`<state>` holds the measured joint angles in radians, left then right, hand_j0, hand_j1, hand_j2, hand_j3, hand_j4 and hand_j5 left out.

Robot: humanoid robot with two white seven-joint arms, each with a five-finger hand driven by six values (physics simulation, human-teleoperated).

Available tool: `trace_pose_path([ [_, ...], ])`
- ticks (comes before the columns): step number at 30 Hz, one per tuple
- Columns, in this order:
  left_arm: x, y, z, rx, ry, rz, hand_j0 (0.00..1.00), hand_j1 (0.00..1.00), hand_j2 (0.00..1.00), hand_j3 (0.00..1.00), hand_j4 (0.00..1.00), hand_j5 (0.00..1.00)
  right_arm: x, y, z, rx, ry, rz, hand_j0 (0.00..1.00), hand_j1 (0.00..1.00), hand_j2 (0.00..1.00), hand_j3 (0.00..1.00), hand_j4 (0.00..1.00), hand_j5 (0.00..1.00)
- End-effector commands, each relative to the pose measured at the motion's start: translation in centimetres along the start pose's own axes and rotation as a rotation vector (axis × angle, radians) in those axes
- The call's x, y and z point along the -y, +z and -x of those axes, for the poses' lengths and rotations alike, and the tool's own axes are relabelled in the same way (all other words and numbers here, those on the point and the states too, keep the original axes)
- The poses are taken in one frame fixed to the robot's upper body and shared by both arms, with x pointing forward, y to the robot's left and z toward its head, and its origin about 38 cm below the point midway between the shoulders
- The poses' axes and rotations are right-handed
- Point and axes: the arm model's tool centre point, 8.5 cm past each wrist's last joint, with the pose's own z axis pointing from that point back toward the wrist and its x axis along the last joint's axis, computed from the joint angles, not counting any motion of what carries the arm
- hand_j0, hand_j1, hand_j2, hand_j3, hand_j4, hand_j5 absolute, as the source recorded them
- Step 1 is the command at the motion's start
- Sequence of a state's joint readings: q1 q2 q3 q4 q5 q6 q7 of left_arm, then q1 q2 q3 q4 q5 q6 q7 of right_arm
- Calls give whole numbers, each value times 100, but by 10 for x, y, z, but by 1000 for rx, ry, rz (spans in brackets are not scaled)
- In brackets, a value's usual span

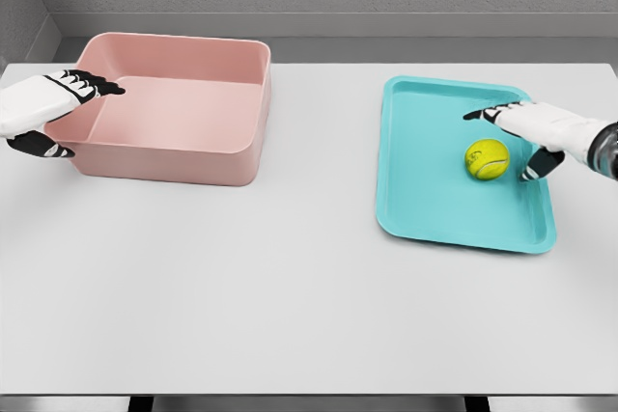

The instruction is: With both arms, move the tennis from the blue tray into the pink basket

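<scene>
A yellow-green tennis ball lies on the blue tray, toward its right side. My right hand reaches in from the right, open, with its fingers spread just above and beside the ball; thumb and forefinger flank it without closing. The pink basket stands at the table's left, nothing inside it. My left hand hovers at the basket's left rim, open, fingers pointing right over the edge and thumb hanging outside the wall.
Basket and tray sit on a white table, with a wide strip of tabletop between them. A grey wall runs along the back edge.
</scene>
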<state>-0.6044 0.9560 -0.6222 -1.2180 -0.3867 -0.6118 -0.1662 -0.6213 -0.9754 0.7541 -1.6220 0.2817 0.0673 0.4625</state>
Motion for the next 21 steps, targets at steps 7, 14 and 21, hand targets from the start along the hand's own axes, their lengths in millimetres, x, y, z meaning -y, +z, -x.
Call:
trace_pose_path([
  [7,-1,1,1,-2,4,-4,100,100,100,100,100,100,-5,-20,9,-32,-20,-53,100,100,100,100,100,100],
  [14,-1,1,1,-3,2,-1,100,100,100,100,100,100,-11,-23,9,-32,-18,-72,100,100,100,100,100,100],
  [21,-2,1,1,-3,1,-3,100,100,100,100,100,100,-16,-33,12,-44,-35,-86,100,100,100,100,100,100],
])
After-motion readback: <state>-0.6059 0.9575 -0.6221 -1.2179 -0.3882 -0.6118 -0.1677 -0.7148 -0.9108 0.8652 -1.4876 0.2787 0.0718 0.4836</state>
